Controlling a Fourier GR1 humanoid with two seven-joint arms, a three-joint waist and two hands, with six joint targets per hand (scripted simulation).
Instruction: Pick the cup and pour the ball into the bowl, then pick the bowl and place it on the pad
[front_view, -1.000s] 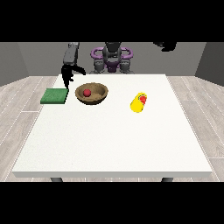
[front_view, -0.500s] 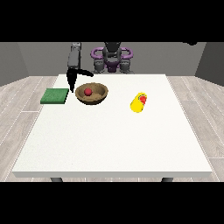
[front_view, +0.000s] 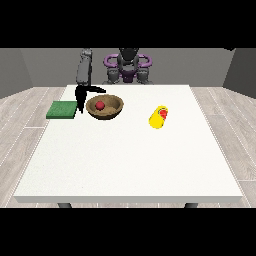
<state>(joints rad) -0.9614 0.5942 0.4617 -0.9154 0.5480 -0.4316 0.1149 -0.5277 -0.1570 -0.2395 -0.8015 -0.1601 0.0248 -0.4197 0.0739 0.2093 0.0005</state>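
A brown bowl (front_view: 111, 110) stands on the white table (front_view: 130, 160) at the back left, with a red ball (front_view: 100, 105) inside it. The hand at the view's left (front_view: 80, 96) hangs just outside the bowl's left rim. Its fingers point down between the bowl and the pad, and its thumb stretches over the bowl's back rim. It is open and holds nothing. A yellow cup (front_view: 158, 117) lies on its side to the right of the bowl, its red-lined mouth facing up and right. A green pad (front_view: 62, 109) lies flat left of the bowl. The other hand does not show.
The robot's purple and grey torso (front_view: 128, 67) stands behind the table's far edge. Wooden floor surrounds the table on all sides.
The hand at the view's left has come down and closer to the bowl's left rim. The hand at the view's right has risen out of the picture.
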